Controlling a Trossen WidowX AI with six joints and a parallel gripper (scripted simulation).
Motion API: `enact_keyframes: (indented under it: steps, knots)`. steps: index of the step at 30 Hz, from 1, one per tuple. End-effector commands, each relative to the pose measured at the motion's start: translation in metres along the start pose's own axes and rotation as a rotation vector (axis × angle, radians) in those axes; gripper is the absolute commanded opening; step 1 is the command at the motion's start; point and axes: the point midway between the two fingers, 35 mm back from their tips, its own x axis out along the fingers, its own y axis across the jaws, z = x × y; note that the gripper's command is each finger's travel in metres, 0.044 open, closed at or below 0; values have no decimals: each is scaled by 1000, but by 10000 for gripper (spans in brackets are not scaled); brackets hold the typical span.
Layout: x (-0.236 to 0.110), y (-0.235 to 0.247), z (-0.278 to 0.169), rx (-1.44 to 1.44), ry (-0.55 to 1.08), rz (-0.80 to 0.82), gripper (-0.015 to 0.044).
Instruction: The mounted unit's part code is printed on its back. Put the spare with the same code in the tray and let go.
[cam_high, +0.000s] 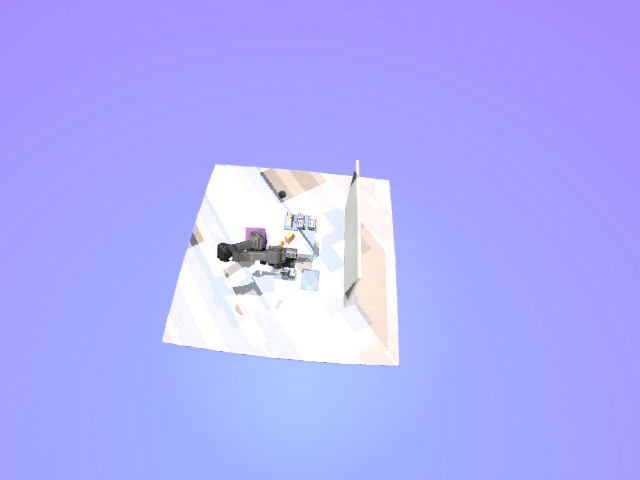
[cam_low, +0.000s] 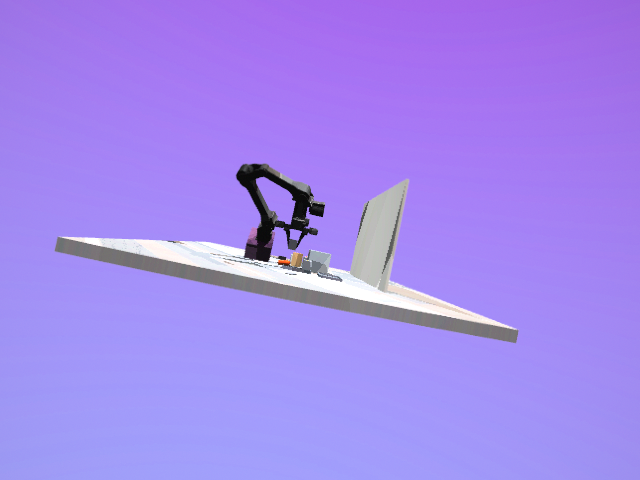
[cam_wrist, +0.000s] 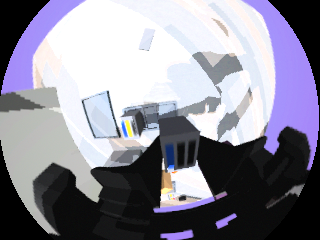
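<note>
Your gripper (cam_wrist: 179, 160) is clamped on a small dark spare (cam_wrist: 180, 142) with blue stripes, which hangs upright between the two fingers and is lifted above the table (cam_low: 155, 260). From the fingers, the tray (cam_high: 310, 280), a pale blue square, lies just beside the carried spare, on the side toward the tall grey panel (cam_high: 352, 232). I judge you must carry it only a little toward that panel and then lower it, while another spare stands close by, in the rack beside the tray

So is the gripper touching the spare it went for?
Touching. In the wrist view the gripper is shut on a dark spare, lifted above the table.
</note>
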Motion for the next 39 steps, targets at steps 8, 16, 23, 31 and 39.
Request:
enact_keyframes:
  steps: [8,16,23,31,39]
  knots:
    - [-29,3,3,1,5,0,0]
    - [-56,3,8,3,-3,1,0]
    - [-61,24,11,3,-2,2,0]
    - [-68,61,16,5,0,3,0]
    - [-70,99,20,9,1,5,0]
